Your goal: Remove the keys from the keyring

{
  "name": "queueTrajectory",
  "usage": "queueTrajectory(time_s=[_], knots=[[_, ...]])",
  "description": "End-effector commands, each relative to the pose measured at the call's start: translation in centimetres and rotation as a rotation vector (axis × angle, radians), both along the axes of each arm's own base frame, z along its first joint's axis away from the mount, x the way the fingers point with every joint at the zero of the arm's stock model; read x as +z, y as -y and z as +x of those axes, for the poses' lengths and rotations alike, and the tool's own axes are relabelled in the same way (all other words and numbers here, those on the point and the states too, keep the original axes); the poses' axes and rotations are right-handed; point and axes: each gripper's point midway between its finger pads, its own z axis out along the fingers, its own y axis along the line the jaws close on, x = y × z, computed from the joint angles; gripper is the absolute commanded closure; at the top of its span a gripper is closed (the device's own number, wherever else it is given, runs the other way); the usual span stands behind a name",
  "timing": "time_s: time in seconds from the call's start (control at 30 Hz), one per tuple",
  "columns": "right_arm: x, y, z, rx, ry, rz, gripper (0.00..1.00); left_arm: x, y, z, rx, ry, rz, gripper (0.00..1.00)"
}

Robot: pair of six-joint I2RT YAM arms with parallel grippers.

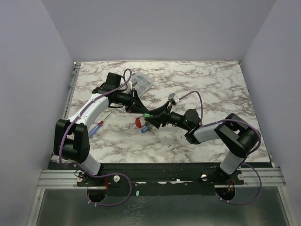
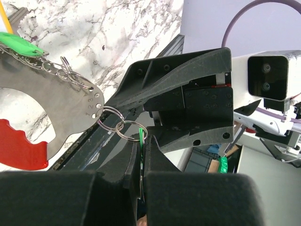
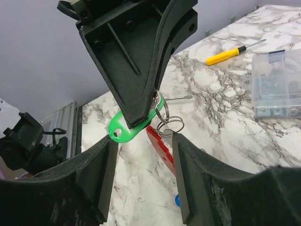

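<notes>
Right wrist view, nearest first: the right gripper [image 3: 143, 179] stands parted, its fingers empty, with a blue piece [image 3: 178, 201] low at five o'clock; whether that one is loose I cannot tell. Just beyond, at twelve o'clock, the left gripper [image 3: 137, 120] is clenched on a green-tagged key [image 3: 123, 129], the keyring [image 3: 165, 123] and its red fob [image 3: 160, 149] hanging at its four o'clock. All visible loops look linked, so I judge no key freed yet. Farther off at one o'clock lies the yellow screwdriver [image 3: 230, 52].
</notes>
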Motion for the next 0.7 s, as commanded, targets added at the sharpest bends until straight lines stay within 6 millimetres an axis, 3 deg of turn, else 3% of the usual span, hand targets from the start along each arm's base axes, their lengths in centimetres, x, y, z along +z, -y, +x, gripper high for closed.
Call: queueTrajectory(time_s=[0.0,0.17,0.3,0.53,0.67], knots=[[0.6,-0.7,1.3,-0.052,0.046,0.013,0.44,1.7,0.0,-0.8,-0.016,0.022,-0.052,1.0],[0.0,-0.9,1.5,-0.08,0.096,-0.009,0.44,2.0,0.2,-0.8,-0.018,0.013,-0.067,1.0],[0.5,-0.3,2.9,-0.176,0.195,-0.006,0.43,1.9,0.2,-1.1,-0.023,-0.013,-0.083,1.0],[1.7,-0.3,2.6,-0.193,0.244,0.046,0.45,1.6,0.2,-1.3,-0.025,-0.024,-0.088,1.0],[1.6,-0.1,2.7,-0.208,0.262,0.039,0.54,1.6,0.2,-1.5,-0.026,-0.025,-0.09,1.0]])
